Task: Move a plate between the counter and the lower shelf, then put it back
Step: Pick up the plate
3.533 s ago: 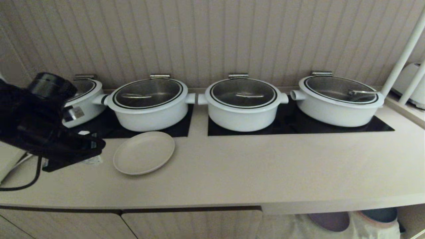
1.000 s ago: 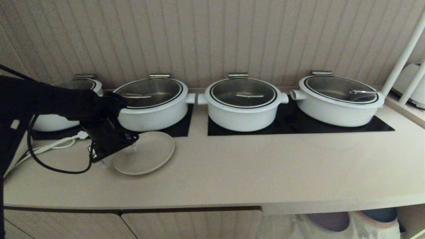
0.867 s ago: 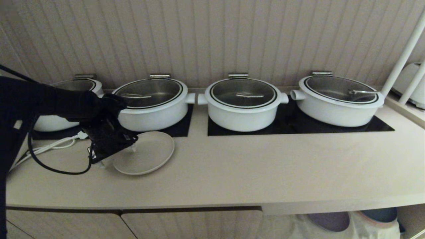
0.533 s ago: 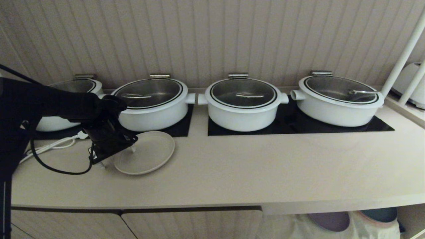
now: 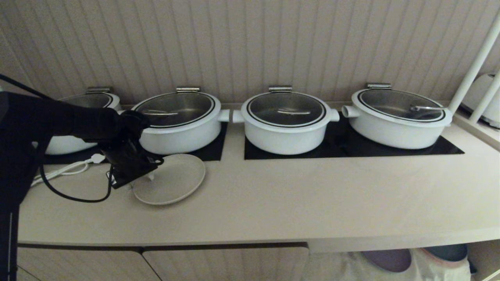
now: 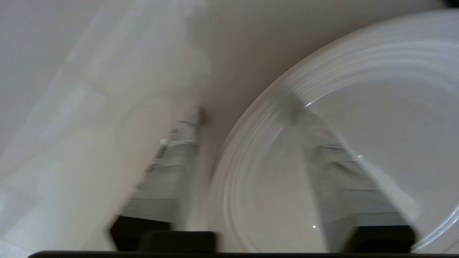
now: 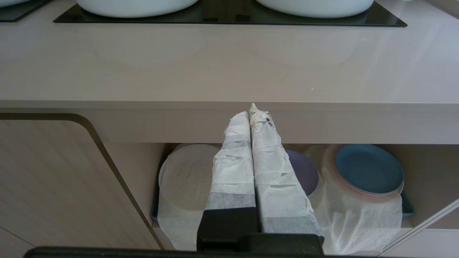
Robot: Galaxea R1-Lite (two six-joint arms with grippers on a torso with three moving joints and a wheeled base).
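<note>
The right gripper [image 7: 251, 118] hangs pressed together below the counter [image 5: 312, 203] edge. Farther back, the left gripper [image 5: 146, 177] straddles the plate's [image 5: 174, 179] left rim, fingers [image 6: 175, 168] spread, one outside, one over the plate, which lies flat on the counter.

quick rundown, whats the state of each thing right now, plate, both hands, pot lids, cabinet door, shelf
plate: flat on the counter, rim between the left hand's fingers
left hand: at the plate's edge, one finger over it, one outside, grip not clear
right hand: shut, empty, parked before the lower shelf
pot lids: all closed
cabinet door: shut
lower shelf: open-fronted, holds a purple plate and a blue plate
</note>
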